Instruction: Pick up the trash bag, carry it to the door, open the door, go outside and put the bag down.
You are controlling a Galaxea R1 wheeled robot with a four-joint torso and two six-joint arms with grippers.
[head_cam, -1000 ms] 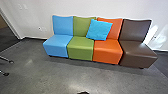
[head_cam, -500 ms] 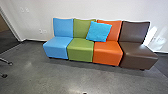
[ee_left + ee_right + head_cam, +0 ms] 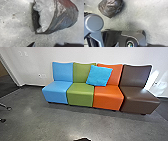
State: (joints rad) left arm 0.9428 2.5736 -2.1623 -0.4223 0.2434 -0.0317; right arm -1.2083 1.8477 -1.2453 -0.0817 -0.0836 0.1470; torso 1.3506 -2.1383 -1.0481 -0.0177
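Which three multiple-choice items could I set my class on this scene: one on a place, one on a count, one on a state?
1. Where does the throw pillow lean?
A. Against the door
B. Across the backs of the green chair and the orange chair
C. Under a chair

2. How many chairs are in the row?
A. Two
B. Three
C. Four

3. What state is the trash bag in?
A. Creased
B. Perfectly smooth
C. Folded into a flat square

Right letters:
1: B, its blue square overlaps both backs.
2: C, the blue chair, the green, the orange and the brown chair.
3: A, wrinkles run over its plastic in both wrist views.
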